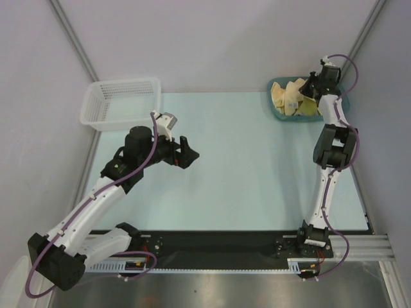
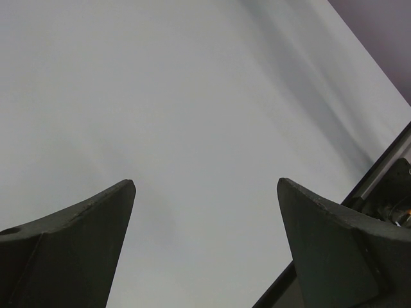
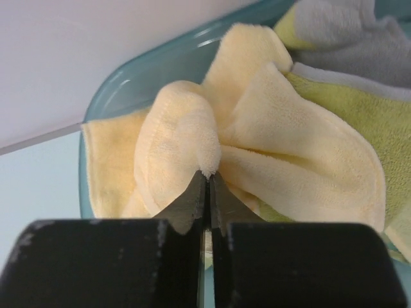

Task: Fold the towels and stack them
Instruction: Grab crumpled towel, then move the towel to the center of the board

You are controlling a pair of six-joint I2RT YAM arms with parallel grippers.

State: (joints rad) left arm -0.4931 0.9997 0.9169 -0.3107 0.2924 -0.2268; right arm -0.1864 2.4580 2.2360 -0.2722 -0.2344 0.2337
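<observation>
Several towels (image 1: 293,97) lie crumpled in a teal bin (image 1: 275,109) at the table's far right. My right gripper (image 3: 209,174) is down in the bin, shut on a bunched fold of a pale yellow towel (image 3: 257,135). A yellow-green towel (image 3: 359,122) and a light grey towel (image 3: 340,29) lie beside it. In the overhead view the right gripper (image 1: 313,85) sits at the bin's right side. My left gripper (image 1: 187,153) hovers open over the bare table, left of centre, nothing between its fingers (image 2: 77,237).
A white mesh basket (image 1: 119,102) stands at the far left corner of the pale table (image 1: 244,173). Grey walls close the back and sides. A black rail (image 1: 218,247) with both arm bases runs along the near edge.
</observation>
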